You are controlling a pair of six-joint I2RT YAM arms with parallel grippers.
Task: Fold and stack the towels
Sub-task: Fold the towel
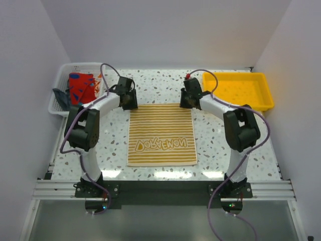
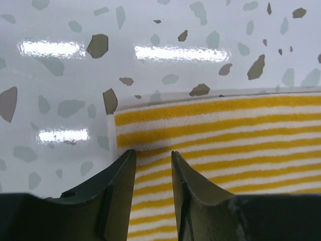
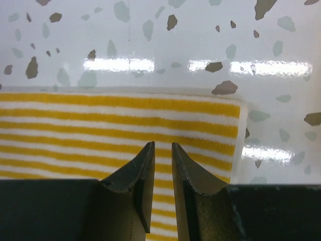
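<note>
Your left gripper [image 2: 153,153] sits just inside the far-left corner of the striped towel [image 1: 161,133], fingers narrowly parted, with flat cloth showing through the gap and nothing visibly pinched. Your right gripper [image 3: 160,145] sits just inside the far-right corner, fingers spread even less, and flat stripes show between them too. The towel lies flat in the middle of the desk [image 1: 210,145], stripes running left to right, its printed lettering along the near edge. What matters is that most of the towel lies on the near side of both grippers, and its far edge runs straight between them. Each arm has its own corner and neither is better placed. A first fold would probably mean closing on both corners and carrying the far edge toward you over the lettering. Keep the two corners level, or the edge will likely skew. The other towels [image 1: 83,86] are heaped in the white basket [image 1: 54,103] at far left, well apart from this one.
</note>
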